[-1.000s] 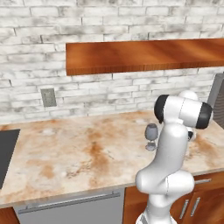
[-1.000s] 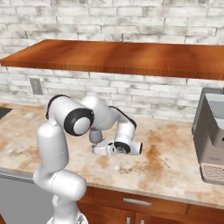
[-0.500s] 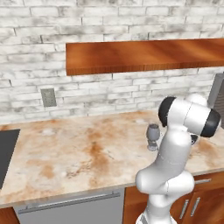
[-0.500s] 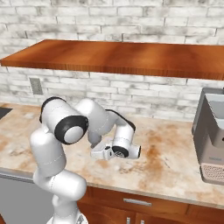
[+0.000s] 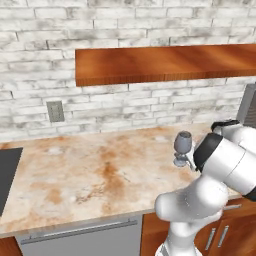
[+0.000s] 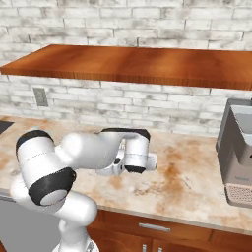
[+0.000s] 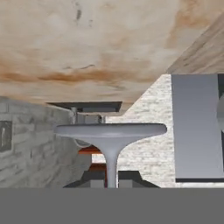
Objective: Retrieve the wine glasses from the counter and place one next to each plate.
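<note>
Two-finger gripper (image 7: 110, 181) closed tight on the thin stem of a small grey translucent wine glass (image 7: 110, 135); hand view is rolled, round foot facing camera, bowl cut off. From the left base view the glass (image 5: 182, 146) is held upright just above the beige stone counter with rust-orange veining (image 5: 90, 175), near its right end. Fingertips visible there at the stem, beside the white arm (image 5: 220, 165).
</note>
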